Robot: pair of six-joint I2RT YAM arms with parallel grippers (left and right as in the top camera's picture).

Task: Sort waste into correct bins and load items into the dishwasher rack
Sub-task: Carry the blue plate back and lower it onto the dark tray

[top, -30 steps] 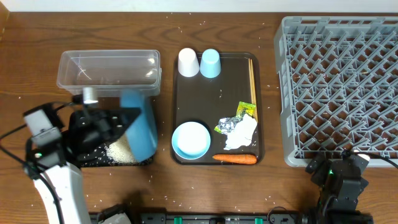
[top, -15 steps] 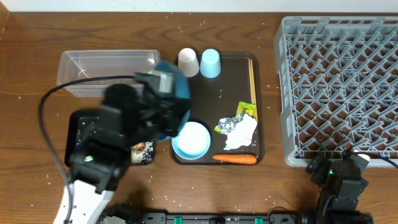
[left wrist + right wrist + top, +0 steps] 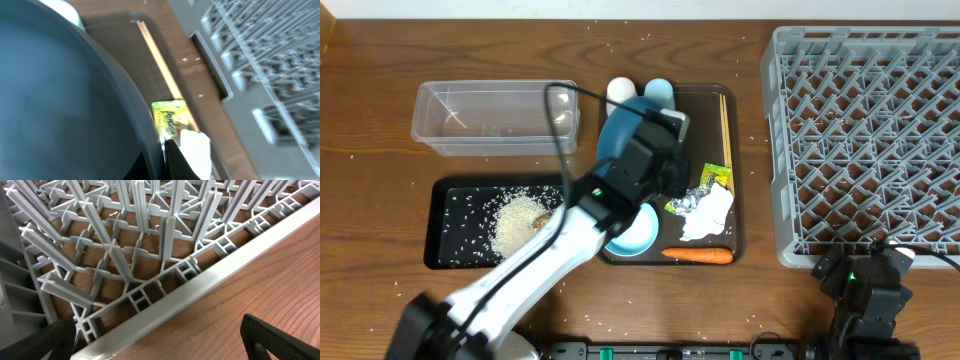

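My left gripper [image 3: 650, 135] is shut on the rim of the dark-blue plate [image 3: 618, 128], holding it tilted on edge above the back of the brown serving tray. In the left wrist view the plate [image 3: 60, 100] fills the left half, pinched at the rim by my fingers [image 3: 175, 162]. A light-blue bowl [image 3: 635, 232], white cup [image 3: 617, 88], light-blue cup [image 3: 661, 89], chopsticks [image 3: 725, 125], packet [image 3: 714, 178], foil ball [image 3: 686, 203], napkin [image 3: 712, 214] and carrot [image 3: 698, 255] lie on that tray. Rice [image 3: 512, 228] and a brown lump [image 3: 542, 221] are in the black tray [image 3: 438, 225]. My right gripper [image 3: 160, 345] stands open by the rack's [image 3: 865, 140] near edge.
The clear tub [image 3: 495, 115] stands behind the black tray. The brown serving tray [image 3: 670, 150] sits in the middle, and the grey rack fills the right side. Rice grains are scattered over the wooden table [image 3: 380, 170]. My left arm [image 3: 520, 275] crosses the front left.
My left arm has swung right with the plate, from over the black tray to above the serving tray. Rice and the brown lump now show in the black tray. The right arm is unmoved.
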